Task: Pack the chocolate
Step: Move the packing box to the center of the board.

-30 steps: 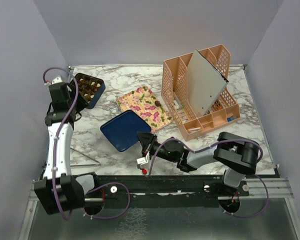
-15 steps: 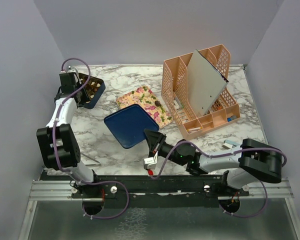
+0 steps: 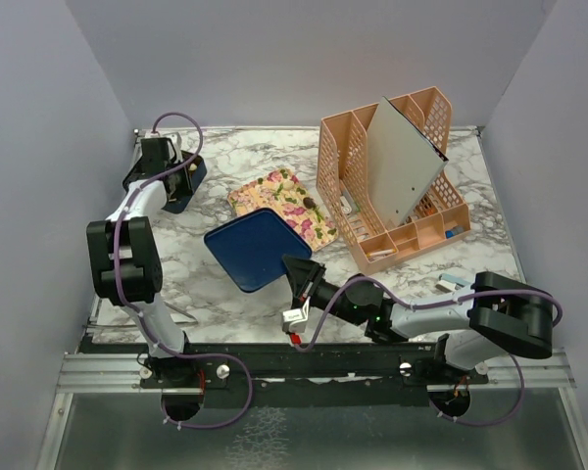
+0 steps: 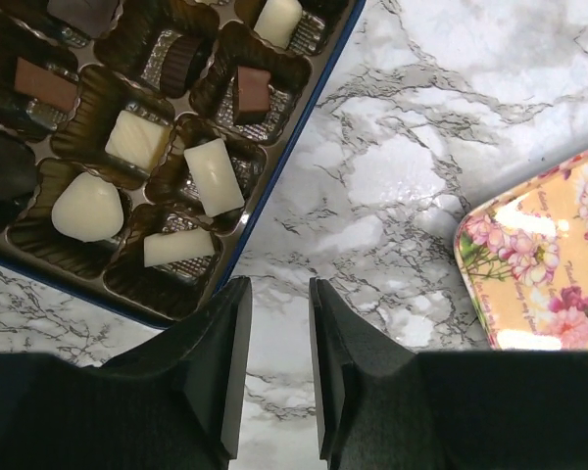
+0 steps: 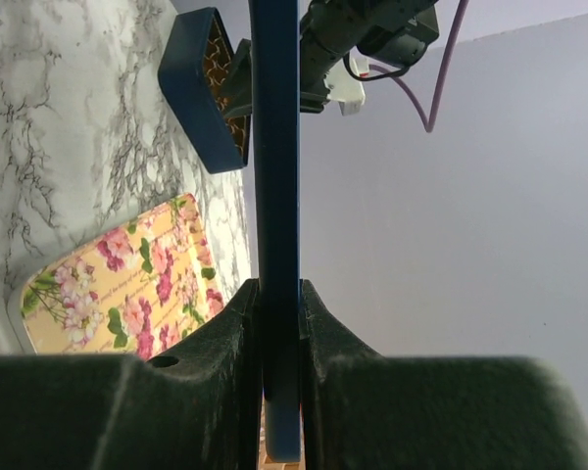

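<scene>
- Marble patterning, white veined with grey, covers the table (image 3: 230, 166); plain pale lavender-grey walls (image 3: 294, 59) close it in at the back and on both sides.
- At the far left corner sits a dark blue box (image 4: 290, 152) with a brown gridded tray, and the chocolate (image 4: 214, 176) lies in its cells: cream, tan and dark pieces, one to a cell.
- The left end effector (image 4: 277, 294) hovers over bare marble just beside the box's near edge, its fingers parted by a narrow gap with nothing between them.
- The right end effector (image 5: 277, 289) is clamped on the edge of a dark blue lid (image 3: 250, 247), held about level near the middle of the table.
- A floral tray (image 3: 284, 204), yellow with pink blooms, lies flat between the box and a peach desk organiser (image 3: 358, 147).
- A grey sheet (image 3: 402, 162) leans upright inside the organiser at the far right.
</scene>
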